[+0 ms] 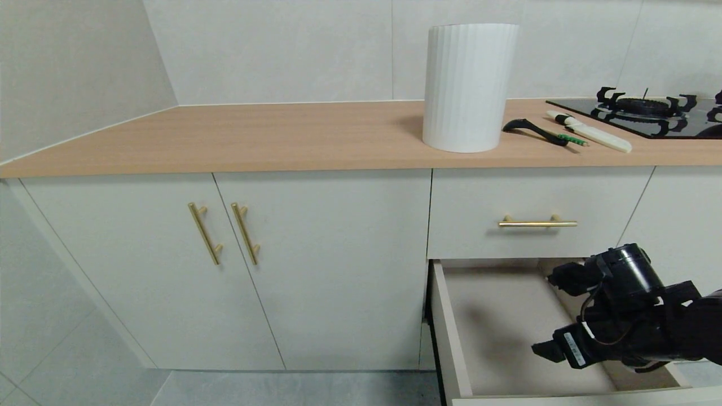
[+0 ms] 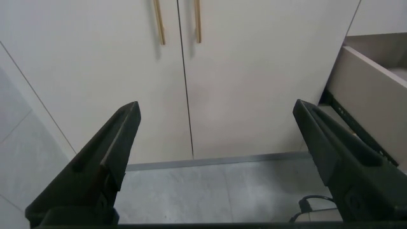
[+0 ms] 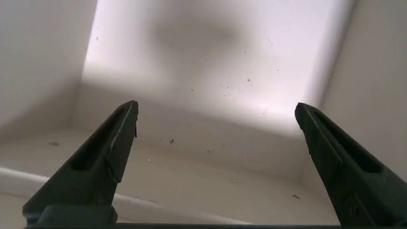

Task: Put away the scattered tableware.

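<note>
Wooden counter (image 1: 271, 135) and pale cabinets face me. My right pincer (image 1: 542, 313) hangs over the open drawer (image 1: 448, 332), toward its right side. Its two black fingers (image 3: 102, 165) are spread wide with nothing between them. Past them, my wrist camera looks down on the drawer's beige floor, dotted with small dark specks, and on its pale walls.

My left pincer (image 2: 216, 127) is spread just as wide and carries nothing. It sits low in front of the double doors (image 2: 184, 76) with their brass handles. Grey floor (image 2: 210, 191) lies beneath it, and the drawer's side panel stands off to one side.

Just above the open drawer is a closed drawer front with a brass handle (image 1: 537, 224).

All the tableware lies on the counter, above and behind my right pincer and well apart from it. A black ladle (image 1: 533, 131) rests just beside the foot of a tall white ribbed canister (image 1: 470, 87), on the canister's right. A thin green-handled piece (image 1: 572, 139) lies at the ladle's far end; I cannot tell what it is, nor whether the two touch. A white knife (image 1: 592, 133) lies slanting just beyond it, close to the front corner of the black hob (image 1: 648, 113).
</note>
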You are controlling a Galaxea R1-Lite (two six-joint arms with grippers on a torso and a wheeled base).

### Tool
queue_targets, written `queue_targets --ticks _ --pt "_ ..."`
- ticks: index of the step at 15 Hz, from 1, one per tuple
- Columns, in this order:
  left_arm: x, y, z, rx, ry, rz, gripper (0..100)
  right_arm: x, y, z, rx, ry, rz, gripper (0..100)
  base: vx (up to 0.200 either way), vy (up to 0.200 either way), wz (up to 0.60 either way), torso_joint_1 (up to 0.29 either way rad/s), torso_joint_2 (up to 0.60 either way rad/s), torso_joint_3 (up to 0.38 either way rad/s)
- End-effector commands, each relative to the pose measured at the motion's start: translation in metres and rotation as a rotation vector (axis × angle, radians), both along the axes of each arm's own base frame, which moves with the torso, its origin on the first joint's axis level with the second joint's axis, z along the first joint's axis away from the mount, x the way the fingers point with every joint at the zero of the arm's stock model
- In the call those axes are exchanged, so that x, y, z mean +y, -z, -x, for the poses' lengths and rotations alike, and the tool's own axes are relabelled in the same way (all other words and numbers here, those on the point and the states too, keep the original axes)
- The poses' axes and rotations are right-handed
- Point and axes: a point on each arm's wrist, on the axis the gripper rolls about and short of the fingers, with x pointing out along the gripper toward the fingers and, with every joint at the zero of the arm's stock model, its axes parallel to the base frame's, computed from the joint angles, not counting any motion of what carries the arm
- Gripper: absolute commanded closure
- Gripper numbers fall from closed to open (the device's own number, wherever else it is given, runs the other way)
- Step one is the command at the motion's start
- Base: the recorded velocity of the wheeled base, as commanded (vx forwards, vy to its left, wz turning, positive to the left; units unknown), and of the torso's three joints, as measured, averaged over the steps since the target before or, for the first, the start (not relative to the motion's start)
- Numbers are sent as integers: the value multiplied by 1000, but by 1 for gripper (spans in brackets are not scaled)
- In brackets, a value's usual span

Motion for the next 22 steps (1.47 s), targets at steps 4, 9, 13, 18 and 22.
queue_targets --ticks 4,9,13,18,22 --pt "0 0 0 2 -1 0 0 -6 -17 25 92 -81 76 0 0 0 0 0 0 0" --pt "0 0 0 2 -1 0 0 -5 -19 46 233 -160 139 0 0 0 0 0 0 0" --pt "0 0 0 2 -1 0 0 -2 -24 38 201 -147 135 0 0 0 0 0 0 0" --pt "0 0 0 2 -1 -1 0 -6 -58 9 44 97 -47 0 0 0 0 0 0 0" --pt "0 0 0 0 -1 0 0 -15 -75 0 -128 176 -131 0 0 0 0 0 0 0"
